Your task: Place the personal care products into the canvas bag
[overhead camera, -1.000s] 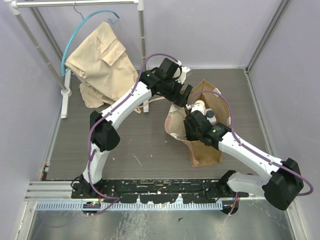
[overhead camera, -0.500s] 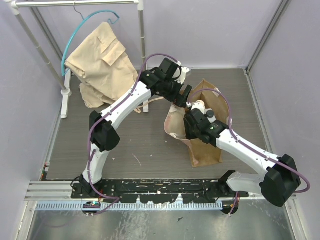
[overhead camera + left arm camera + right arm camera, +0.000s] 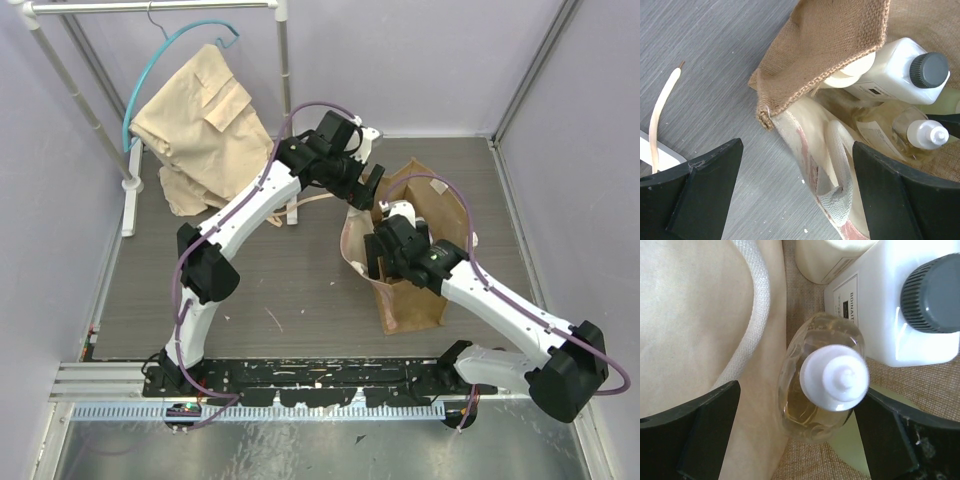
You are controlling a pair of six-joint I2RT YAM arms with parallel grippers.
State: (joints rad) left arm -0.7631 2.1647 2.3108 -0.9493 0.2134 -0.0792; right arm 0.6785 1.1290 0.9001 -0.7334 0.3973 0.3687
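The canvas bag [image 3: 425, 300] stands open at mid-right. In the right wrist view, inside it, I see the amber bottle with white cap [image 3: 832, 377], the white rectangular bottle with black cap [image 3: 890, 315], the cream bottle [image 3: 830, 257] and a patch of the green-yellow one [image 3: 865, 442]. My right gripper [image 3: 800, 440] is open in the bag's mouth, its jaws either side of the amber bottle. My left gripper [image 3: 800, 200] is open over the bag's pale handle [image 3: 840, 165], beside the folded rim [image 3: 825, 55]. The white bottle [image 3: 895, 70] and the amber bottle [image 3: 922, 137] show there too.
The beige garment [image 3: 200, 120] hangs on a teal hanger [image 3: 160, 55] from the white rack [image 3: 285, 80] at the back left. A pale strap [image 3: 660, 115] lies on the grey floor. Purple walls close in the sides and back.
The bag's pale left flap has drawn in closer to the bag. My right wrist has shifted slightly at the bag's mouth, and the left gripper has stayed in place.
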